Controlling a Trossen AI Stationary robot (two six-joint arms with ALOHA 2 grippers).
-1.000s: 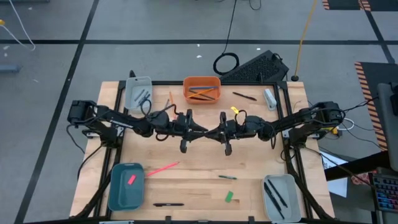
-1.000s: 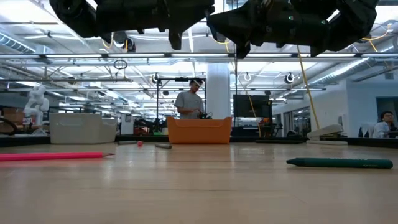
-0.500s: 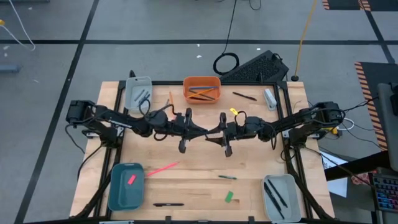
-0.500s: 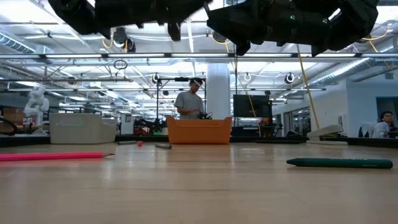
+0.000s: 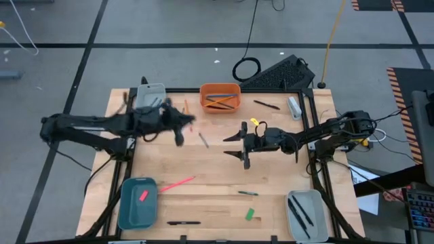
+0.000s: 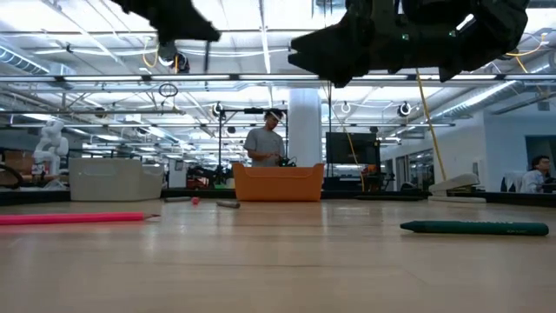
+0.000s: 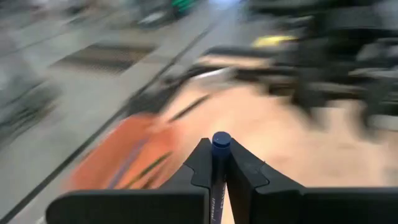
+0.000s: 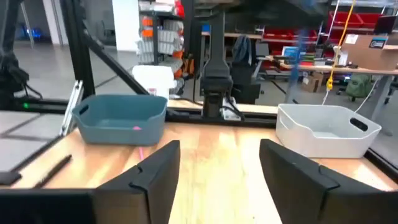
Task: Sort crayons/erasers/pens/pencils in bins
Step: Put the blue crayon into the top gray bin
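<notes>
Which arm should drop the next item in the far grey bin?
Left. Its pincer is shut on a dark blue stick and hangs by the far grey bin. The right pincer waits open and empty mid-table.

A big robot lab or workshop is shown. A wooden counter [image 5: 217,183] with a black metal frame is set on a grey floor [image 5: 169,27] marked with dark tape lines. Cables [image 5: 247,68] are seen lying on the floor behind it, and a keyboard is seen to its right. In the low view, a wide hall with bright ceiling lights [image 6: 261,17], pipes and a white pillar [image 6: 304,126] is seen, and a person [image 6: 263,143] is seen standing at a bench. Shelves with boxes [image 8: 367,43] are seen in the right wrist view.
</notes>
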